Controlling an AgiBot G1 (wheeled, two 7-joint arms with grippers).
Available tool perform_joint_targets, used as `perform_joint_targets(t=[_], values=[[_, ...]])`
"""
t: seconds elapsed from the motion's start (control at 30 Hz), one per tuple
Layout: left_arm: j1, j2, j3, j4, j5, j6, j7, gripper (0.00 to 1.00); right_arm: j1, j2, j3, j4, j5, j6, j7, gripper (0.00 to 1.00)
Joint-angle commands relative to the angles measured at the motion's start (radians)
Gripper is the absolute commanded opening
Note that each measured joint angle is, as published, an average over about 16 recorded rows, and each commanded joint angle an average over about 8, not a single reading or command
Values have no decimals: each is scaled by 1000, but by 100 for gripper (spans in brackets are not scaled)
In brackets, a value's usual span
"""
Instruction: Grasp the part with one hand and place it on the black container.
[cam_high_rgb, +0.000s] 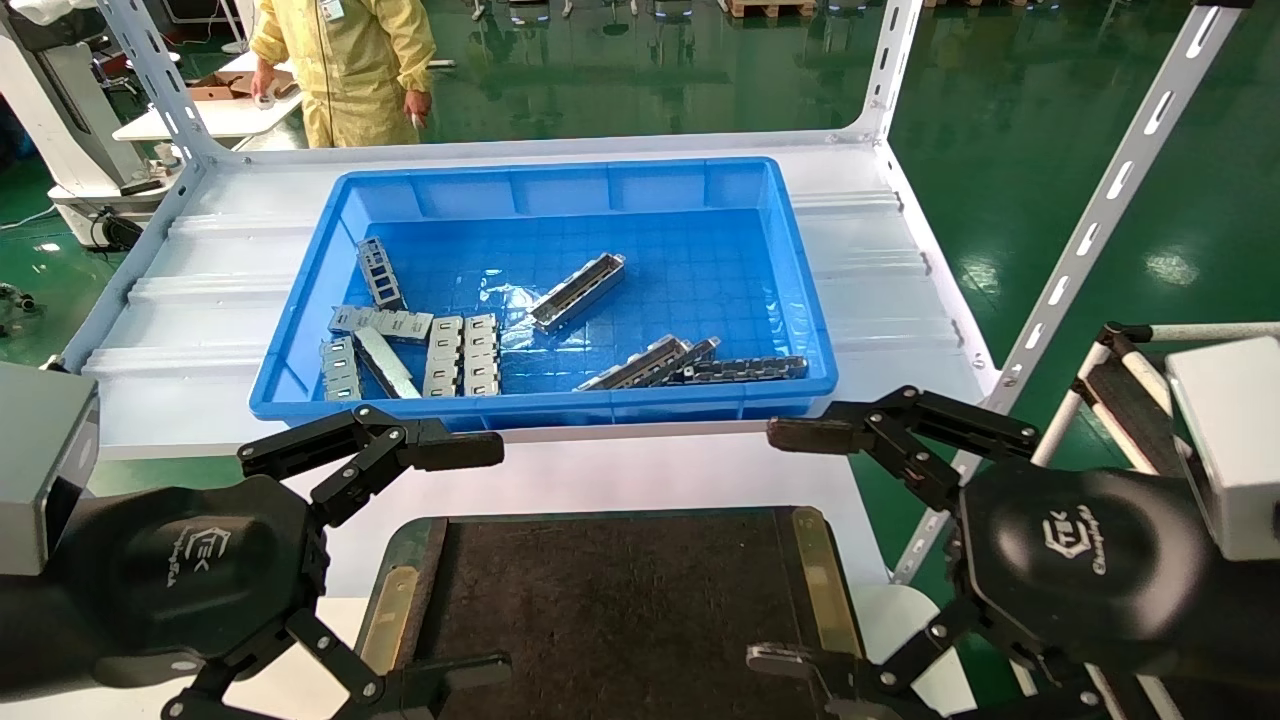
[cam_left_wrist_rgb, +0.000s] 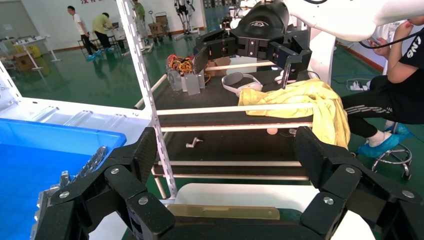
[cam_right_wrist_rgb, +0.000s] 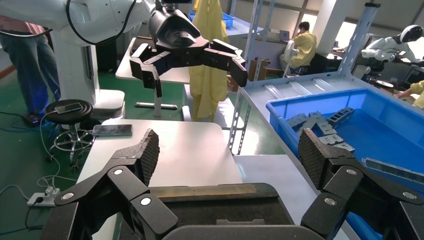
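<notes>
A: We see a factory hall with a green floor (cam_high_rgb: 1050, 150), and a white shelf table (cam_high_rgb: 880, 300) in front of the robot. On it stands the blue bin (cam_high_rgb: 300, 330) at about 12 o'clock in the head view.

B: And the part?

A: The part (cam_high_rgb: 578, 291) lies alone near the middle of the bin, at an angle, with free floor around it. I think this makes it the easiest one to take; the grey blocks (cam_high_rgb: 460, 355) at 9 o'clock of it lie close together, and other long pieces lie near the front wall by the dark chain strip (cam_high_rgb: 745, 369).

B: What do the hands do?

A: The left hand (cam_high_rgb: 340, 560) and the right hand (cam_high_rgb: 880, 545) both hover with fingers spread and hold nothing. They stand at 9 and 3 o'clock of the black tray (cam_high_rgb: 620, 600), so it stays uncovered for the placing.

B: So the grasp is not yet begun?

A: It seems so. Either hand must first reach over the bin wall.
</notes>
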Motion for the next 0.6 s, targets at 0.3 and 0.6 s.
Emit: perform_joint_targets(t=[0.3,0.6], values=[[0,0,0,0,0,0,0,100,0,0,0,0,0,0,0,100],[0,0,0,0,0,0,0,100,0,0,0,0,0,0,0,100]])
